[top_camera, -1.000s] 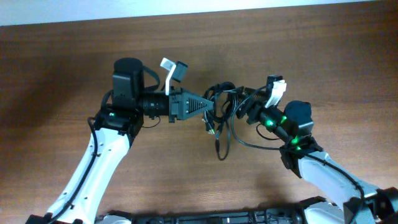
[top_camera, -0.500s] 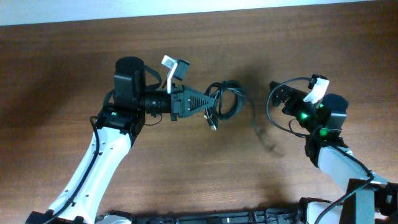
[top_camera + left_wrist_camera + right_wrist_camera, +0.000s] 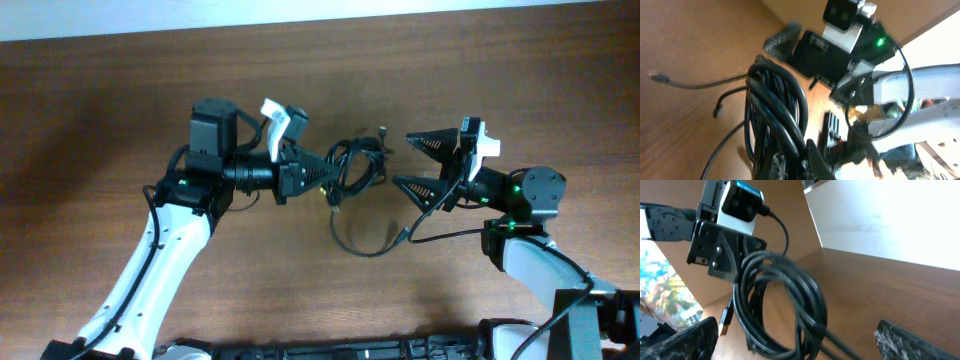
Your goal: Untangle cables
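**Overhead: left gripper point(image 3: 322, 172) clamps the cables point(image 3: 357, 163); right gripper point(image 3: 413, 162) gapes empty**

Overhead, the cables form a tight coil near the middle of the desk point(image 3: 100, 80), somewhat toward its far edge; the left gripper is closed on the coil's left side; the right gripper stands just to the right of it, jaws spread wide, holding nothing and apart from the coil; one strand point(image 3: 352, 245) trails from the coil toward the near edge and ends in a plug point(image 3: 400, 237).

The cords look light, limp and smooth-jacketed, so they should bend freely and may slip in a loose pinch; the loops will likely drag on one another and the plugs may snag. A sound hold is probably a single outer loop on the coil's right side, or the trailing strand close to its plug, rather than the whole bundle.

The left wrist view shows what overhead blurs: loops stacked several deep at the clamp, and two free ends point(image 3: 657, 76) hanging above the wood. The right wrist view shows the coil's open ring facing the spread fingers point(image 3: 920, 340). Only overhead shows the strand's whole course and the gap between the grippers.
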You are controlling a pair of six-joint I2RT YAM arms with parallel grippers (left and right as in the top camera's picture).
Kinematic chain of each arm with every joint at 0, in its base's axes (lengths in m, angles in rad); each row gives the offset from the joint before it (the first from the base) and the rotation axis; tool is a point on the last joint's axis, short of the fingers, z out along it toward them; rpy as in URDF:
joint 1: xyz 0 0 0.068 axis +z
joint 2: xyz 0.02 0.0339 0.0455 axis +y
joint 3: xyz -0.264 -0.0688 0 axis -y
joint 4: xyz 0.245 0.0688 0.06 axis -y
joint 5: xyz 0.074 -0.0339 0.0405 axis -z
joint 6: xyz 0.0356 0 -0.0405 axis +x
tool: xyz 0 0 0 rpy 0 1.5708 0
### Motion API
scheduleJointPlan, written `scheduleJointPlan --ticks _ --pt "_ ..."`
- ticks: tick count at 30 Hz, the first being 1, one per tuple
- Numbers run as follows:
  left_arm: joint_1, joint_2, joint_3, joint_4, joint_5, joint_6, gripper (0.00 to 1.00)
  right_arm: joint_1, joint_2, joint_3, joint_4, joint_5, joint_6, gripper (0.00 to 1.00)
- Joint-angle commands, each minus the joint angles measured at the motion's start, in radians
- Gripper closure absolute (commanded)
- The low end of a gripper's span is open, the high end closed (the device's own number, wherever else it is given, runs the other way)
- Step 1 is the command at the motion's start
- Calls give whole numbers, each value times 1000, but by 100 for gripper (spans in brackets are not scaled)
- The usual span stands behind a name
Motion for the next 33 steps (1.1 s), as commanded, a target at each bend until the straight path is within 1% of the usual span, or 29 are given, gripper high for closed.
scheduleJointPlan --ticks 1,3,5,6,7,8,9,10,11,12,14,15,16,17,18,19,20,21,22,23,24,25,26,27,28,31,33 --pt "-28 -26 7 -41 32 147 100 56 -2 12 -60 -2 -5 0" --pt "-62 -26 7 -42 32 169 100 104 -2 12 -77 -7 -5 1" --pt "-93 -26 7 -50 33 169 100 135 -2 12 -80 -11 -8 6" --pt "-107 -26 7 -72 34 190 100 137 -2 12 -83 -24 -8 8" --pt "-124 -26 7 -124 53 249 100 136 -2 12 -104 -26 -9 11" --pt "-127 -26 7 -152 55 263 100 136 -2 12 -132 -26 -16 23" --pt "-124 -26 7 -152 53 262 100 136 -2 12 -134 -32 -16 37" --pt "-118 -26 7 -148 35 261 99 136 -2 12 -140 -32 -15 71" --pt "-110 -26 7 -145 14 260 97 136 -2 12 -149 -32 -11 87" --pt "-92 -26 7 -145 -4 257 92 136 -2 12 -170 -32 -7 96" --pt "-50 -26 7 -137 -6 257 74 136 -2 12 -203 -23 -6 96" --pt "-36 -26 7 -131 -7 243 60 136 -2 12 -203 13 29 96" --pt "-20 -26 7 -111 -8 203 45 136 -2 12 -203 76 98 96" --pt "-7 -26 7 -78 -37 132 12 136 -2 12 -203 194 196 96" --pt "-1 -26 7 -35 -103 11 0 136 -2 12 -203 307 268 96" --pt "-1 -26 7 -10 -172 -78 1 136 -2 12 -203 400 324 96" --pt "-9 -26 7 13 -293 -245 1 136 -2 12 -203 472 364 96" --pt "-19 -26 7 13 -371 -367 1 136 -2 12 -203 519 384 96" --pt "-37 -26 7 13 -414 -479 1 136 -2 12 -203 572 410 96" --pt "-58 -26 7 13 -435 -525 1 136 -2 12 -204 612 457 96" --pt "-82 -26 7 14 -453 -530 1 136 -2 12 -204 645 507 96" --pt "-109 -26 7 13 -498 -530 1 137 -2 12 -204 685 595 96" --pt "-144 -26 7 14 -562 -580 1 138 -2 12 -204 697 657 96" --pt "-164 -26 7 16 -602 -637 1 142 -2 12 -204 703 684 96" --pt "-207 -26 7 35 -670 -718 1 158 -2 12 -204 718 692 96" --pt "-274 -26 7 92 -760 -818 1 195 -2 12 -217 740 692 96" --pt "-301 -25 7 96 -870 -916 1 213 -2 12 -238 740 692 96"
